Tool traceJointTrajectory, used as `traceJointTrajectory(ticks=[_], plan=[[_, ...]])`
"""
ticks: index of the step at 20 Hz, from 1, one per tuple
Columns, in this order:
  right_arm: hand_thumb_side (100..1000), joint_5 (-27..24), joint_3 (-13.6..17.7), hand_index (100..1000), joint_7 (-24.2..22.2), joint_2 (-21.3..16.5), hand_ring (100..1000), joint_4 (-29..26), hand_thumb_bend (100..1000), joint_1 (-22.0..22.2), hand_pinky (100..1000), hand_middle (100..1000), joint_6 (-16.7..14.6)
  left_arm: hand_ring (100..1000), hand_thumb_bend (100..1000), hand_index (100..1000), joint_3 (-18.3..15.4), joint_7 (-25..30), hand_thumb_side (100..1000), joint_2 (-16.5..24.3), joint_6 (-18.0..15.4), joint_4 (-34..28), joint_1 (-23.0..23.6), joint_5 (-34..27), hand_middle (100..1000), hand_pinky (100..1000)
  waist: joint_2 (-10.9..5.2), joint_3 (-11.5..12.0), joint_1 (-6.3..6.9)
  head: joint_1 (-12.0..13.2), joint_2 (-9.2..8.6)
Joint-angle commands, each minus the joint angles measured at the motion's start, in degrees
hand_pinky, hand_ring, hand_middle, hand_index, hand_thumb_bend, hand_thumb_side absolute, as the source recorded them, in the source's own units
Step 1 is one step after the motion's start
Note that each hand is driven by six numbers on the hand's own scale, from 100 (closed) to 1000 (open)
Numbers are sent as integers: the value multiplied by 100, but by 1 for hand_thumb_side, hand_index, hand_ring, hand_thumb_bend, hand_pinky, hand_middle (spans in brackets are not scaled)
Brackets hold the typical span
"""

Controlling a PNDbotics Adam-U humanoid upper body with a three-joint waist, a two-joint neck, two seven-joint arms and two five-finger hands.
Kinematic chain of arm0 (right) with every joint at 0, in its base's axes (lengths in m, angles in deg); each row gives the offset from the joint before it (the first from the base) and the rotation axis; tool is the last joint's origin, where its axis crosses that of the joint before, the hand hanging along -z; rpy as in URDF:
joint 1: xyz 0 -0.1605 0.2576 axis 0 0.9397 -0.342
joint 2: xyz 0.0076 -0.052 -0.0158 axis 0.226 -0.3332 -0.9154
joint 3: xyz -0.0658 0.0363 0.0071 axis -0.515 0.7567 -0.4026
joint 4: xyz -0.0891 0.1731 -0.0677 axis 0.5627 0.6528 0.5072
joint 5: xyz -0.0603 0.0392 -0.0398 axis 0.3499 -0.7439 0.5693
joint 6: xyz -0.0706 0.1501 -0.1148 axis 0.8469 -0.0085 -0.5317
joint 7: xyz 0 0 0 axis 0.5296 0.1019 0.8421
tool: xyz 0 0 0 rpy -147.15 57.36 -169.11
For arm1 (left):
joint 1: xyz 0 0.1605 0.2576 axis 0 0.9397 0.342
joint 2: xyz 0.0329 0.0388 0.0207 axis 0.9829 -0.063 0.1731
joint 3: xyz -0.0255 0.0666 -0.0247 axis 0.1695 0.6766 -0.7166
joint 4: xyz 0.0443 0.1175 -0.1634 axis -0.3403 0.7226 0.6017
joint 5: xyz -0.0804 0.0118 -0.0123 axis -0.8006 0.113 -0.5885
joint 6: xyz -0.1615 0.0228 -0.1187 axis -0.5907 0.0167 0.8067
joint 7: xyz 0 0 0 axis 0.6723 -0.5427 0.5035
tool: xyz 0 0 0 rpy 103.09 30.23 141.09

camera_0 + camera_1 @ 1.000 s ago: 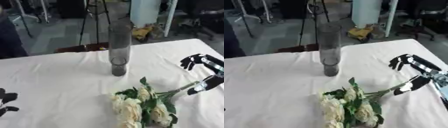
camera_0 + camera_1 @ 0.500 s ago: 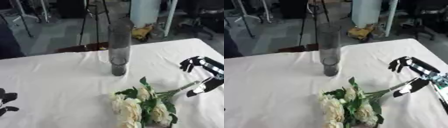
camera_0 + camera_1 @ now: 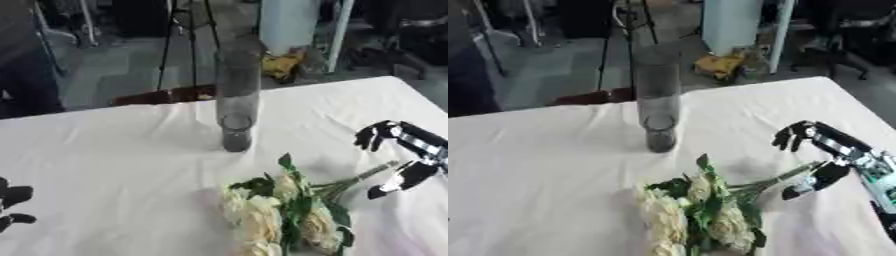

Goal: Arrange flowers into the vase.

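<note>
Flowers (image 3: 697, 215) lie on the counter (image 3: 553, 170), stems toward our right hand (image 3: 826, 150), spread open around the stem ends, not gripping. Left hand (image 3: 13, 202) rests open. We risk knocking over the tall vase (image 3: 236, 100) when lifting the bouquet.

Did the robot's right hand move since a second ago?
Yes. The right hand has lowered a little and now sits by the stem ends of the flowers.
</note>
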Motion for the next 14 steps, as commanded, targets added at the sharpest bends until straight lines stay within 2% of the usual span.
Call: traceJointTrajectory(ticks=[1, 14], plan=[[348, 178, 15, 690, 41, -83, 782, 49, 969, -138, 519, 508, -134, 758, 390, 659, -29, 20, 1000, 100, -8, -118, -51, -21, 674, 533, 2, -1, 58, -22, 16], [352, 640, -17, 665, 465, 149, 760, 351, 974, -254, 495, 480, -108, 759, 388, 660, -28, 20, 1000, 88, -9, -122, -48, -28, 675, 533, -7, -12, 60, -56, 50]])
